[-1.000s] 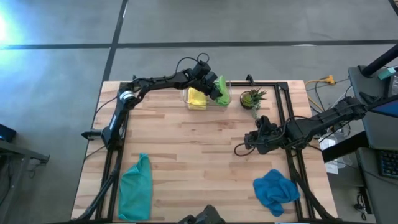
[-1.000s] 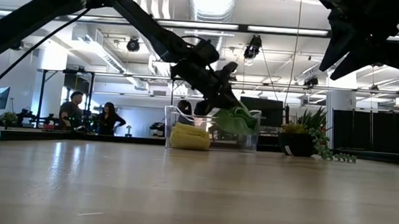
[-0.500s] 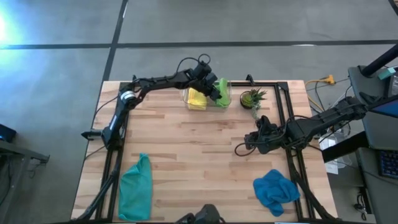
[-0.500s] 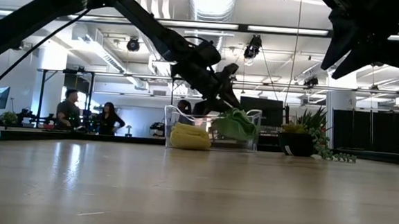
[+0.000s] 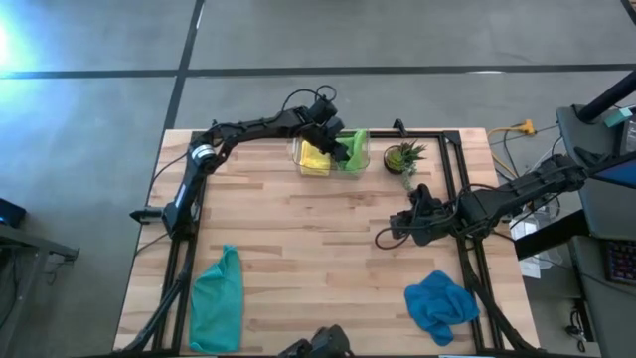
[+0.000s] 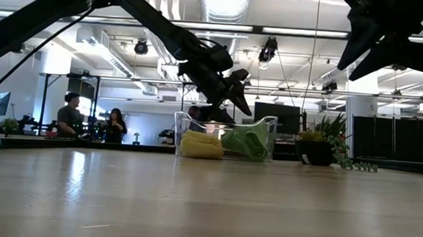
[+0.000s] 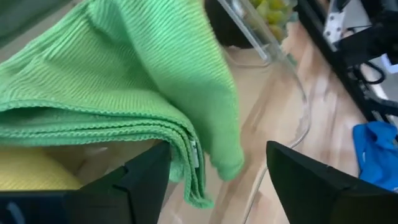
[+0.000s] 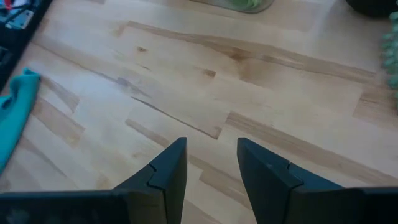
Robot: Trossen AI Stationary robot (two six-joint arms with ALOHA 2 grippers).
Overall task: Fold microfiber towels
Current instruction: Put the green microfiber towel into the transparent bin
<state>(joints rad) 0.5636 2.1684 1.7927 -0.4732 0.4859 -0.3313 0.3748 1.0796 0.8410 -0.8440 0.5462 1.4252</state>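
A folded lime green towel (image 6: 245,143) is lying inside a clear bin (image 6: 270,126) at the far middle of the table (image 5: 328,249), right beside a folded yellow towel (image 6: 201,144) in the same bin. The left gripper (image 6: 231,98) is hovering just above the green towel with its 2 fingers spread apart and nothing between them; its arm is reaching in a long line from the far left edge. In the left wrist view the green towel (image 7: 124,81) is filling most of the picture, its stacked edges showing between the fingers (image 7: 146,177).

The right gripper (image 5: 397,231) is hanging over bare wood at the right, fingers partly apart and empty, arm coming in from the right edge. A teal towel (image 5: 219,298) is lying crumpled at the near left and a blue towel (image 5: 440,303) at the near right. A small potted plant (image 5: 402,157) is standing right of the bin. From above, the gripper is covering part of the bin's contents.
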